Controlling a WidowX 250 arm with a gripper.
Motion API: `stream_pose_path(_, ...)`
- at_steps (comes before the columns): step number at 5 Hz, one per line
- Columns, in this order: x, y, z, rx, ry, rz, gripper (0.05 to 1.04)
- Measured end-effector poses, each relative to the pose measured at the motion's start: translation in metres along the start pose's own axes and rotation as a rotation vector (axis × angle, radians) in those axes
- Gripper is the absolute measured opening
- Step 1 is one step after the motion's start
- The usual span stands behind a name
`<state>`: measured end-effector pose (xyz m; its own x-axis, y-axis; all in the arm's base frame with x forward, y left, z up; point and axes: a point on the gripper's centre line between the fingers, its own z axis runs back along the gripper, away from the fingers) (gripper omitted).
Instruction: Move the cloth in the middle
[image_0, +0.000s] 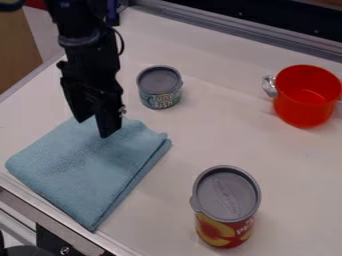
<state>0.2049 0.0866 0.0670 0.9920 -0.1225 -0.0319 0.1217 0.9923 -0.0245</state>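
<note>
Grabbing the blue cloth (87, 170) looks like the job now; it lies folded on the left of the white table (207, 132); the black gripper (93, 129) is over its top part, tips apart; best go down softly, pinch a good thick bit, lift a little, then go slowly to the middle, missing the small can (159, 87) and the big can (226, 200).

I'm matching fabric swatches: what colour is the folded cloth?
The folded cloth is plain light blue, leaning slightly towards teal, seen best in the camera view.
</note>
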Motion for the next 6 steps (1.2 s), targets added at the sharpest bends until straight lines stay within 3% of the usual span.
stream_pose_path(2, -0.027, -0.006, -0.026, -0.007, -0.022, -0.018, 0.193)
stream_pose_path(3, -0.025, -0.003, -0.031, 0.018, -0.058, 0.000, 0.060)
stream_pose_path(4, -0.019, 0.002, -0.035, 0.020, -0.087, 0.057, 0.052)
stream_pose_path(5, -0.012, 0.009, -0.041, 0.016, -0.083, 0.123, 0.052)
stream_pose_path(6, -0.012, 0.010, -0.050, 0.023, -0.047, 0.155, 0.052)
